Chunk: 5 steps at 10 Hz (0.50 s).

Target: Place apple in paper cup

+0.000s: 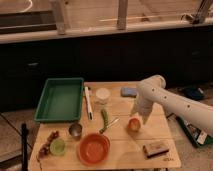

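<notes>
The apple (133, 124) sits on the table's (125, 152) right side directly under the gripper (136, 117), whose jaws are part open, so grasping is not yet underway, with lift and carry to the paper cup (102, 95) farther back next

On my desk (120, 155) sit a green tray (60, 99), orange bowl (94, 148), metal cup (75, 130), green cup (57, 146), blue sponge (128, 92), and a brown block (156, 149).

The claw (135, 118) hangs directly over the apple (133, 125) on the tabletop (125, 150); the paper cup (102, 95) stands well apart, beside the green tray (60, 99).
</notes>
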Available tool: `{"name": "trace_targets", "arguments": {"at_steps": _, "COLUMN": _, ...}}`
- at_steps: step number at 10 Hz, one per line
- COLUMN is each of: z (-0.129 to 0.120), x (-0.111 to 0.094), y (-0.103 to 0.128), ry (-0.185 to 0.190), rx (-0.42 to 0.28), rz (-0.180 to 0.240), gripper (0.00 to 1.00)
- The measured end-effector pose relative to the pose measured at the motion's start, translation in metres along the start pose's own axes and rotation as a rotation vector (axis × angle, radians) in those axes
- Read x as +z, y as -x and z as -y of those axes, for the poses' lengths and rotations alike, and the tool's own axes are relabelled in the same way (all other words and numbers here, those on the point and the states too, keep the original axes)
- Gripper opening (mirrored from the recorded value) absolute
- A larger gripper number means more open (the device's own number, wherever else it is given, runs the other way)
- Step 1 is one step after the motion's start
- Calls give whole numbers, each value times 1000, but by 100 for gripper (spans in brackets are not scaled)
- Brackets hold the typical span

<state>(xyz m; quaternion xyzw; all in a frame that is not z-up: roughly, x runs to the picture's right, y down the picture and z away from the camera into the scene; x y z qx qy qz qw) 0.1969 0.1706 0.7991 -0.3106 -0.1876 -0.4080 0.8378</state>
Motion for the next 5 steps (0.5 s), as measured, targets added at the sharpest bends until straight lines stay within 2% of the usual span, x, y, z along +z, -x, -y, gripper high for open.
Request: {"name": "trace_targets", "arguments": {"at_steps": 5, "z": 1, "x": 0, "y": 1, "ry": 2, "rx": 14, "rz": 5, "gripper": 57}}
